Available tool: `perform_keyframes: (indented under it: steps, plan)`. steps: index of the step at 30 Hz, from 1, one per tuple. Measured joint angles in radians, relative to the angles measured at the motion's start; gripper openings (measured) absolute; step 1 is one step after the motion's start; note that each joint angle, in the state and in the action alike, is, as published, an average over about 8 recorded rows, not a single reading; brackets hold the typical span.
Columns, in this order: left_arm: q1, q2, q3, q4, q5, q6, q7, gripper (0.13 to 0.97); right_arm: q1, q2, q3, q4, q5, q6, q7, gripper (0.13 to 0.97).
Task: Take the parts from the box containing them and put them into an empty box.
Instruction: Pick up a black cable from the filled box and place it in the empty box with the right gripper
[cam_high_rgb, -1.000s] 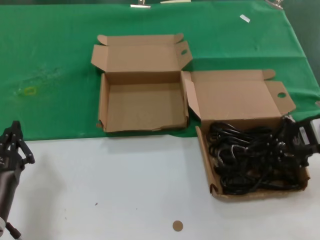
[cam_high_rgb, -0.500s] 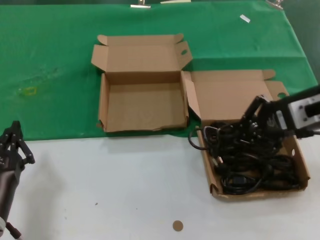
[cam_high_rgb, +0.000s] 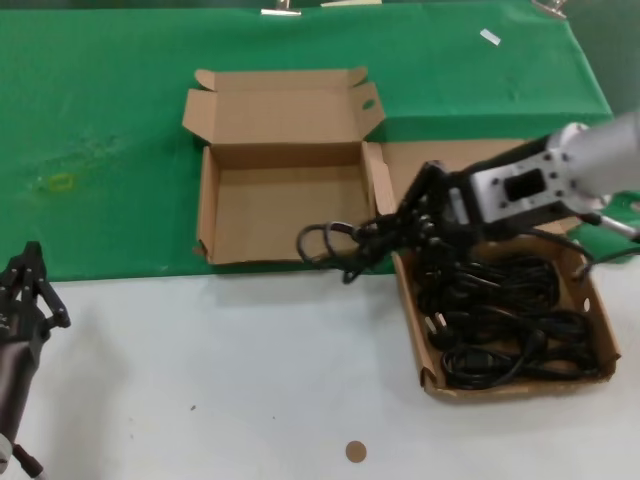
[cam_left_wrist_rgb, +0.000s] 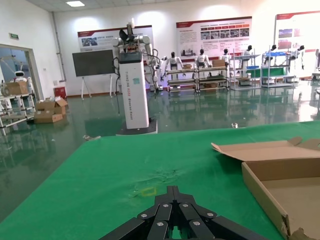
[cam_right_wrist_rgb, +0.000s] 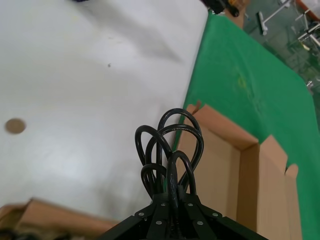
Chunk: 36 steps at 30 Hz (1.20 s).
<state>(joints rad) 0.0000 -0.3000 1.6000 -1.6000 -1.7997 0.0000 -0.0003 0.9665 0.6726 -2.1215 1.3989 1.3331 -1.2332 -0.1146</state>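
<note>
My left gripper (cam_high_rgb: 22, 290) is waiting at about eight o'clock, raised above the table at the left edge, its fingers pressed together with nothing between them; I am keeping it out of the way because this carry needs only one arm.

Moving rightward, the empty box (cam_high_rgb: 285, 210) is lying open on the green cloth (cam_high_rgb: 100, 120) at about eleven o'clock, lid folded back so its floor is free to receive parts. Nothing is in it that I can make out.

Just past its near right corner, I am holding a bundled black cable (cam_high_rgb: 335, 243) in the air, its loops hanging over the seam between cloth and white table (cam_high_rgb: 200, 380). My right gripper (cam_high_rgb: 400, 228) is pinching the bundle at its gathered end, so the loops trail ahead toward the empty box rather than snagging behind.

At about three o'clock, the box containing them (cam_high_rgb: 432, 378) is sitting on the white table with more black cables (cam_high_rgb: 500, 320) coiled inside. I judge the load needs to go a little farther left before I am letting go.
</note>
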Motion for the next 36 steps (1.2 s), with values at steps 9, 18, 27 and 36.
perform_keyframes:
  steps: [9, 18, 27, 36]
  plan:
    - [0.0, 0.0, 0.0, 0.0, 0.0, 0.0, 0.0, 0.144, 0.074, -0.128, -0.058, -0.102, -0.052, 0.027, 0.011, 0.157]
    - [0.0, 0.0, 0.0, 0.0, 0.0, 0.0, 0.0, 0.144, 0.131, -0.24, -0.097, -0.226, -0.085, 0.067, -0.001, 0.157]
    - [0.0, 0.0, 0.0, 0.0, 0.0, 0.0, 0.0, 0.144, 0.18, -0.324, -0.113, -0.367, -0.103, 0.121, -0.032, 0.157]
    - [0.0, 0.0, 0.0, 0.0, 0.0, 0.0, 0.0, 0.144, 0.217, -0.375, -0.118, -0.478, -0.11, 0.167, -0.068, 0.157]
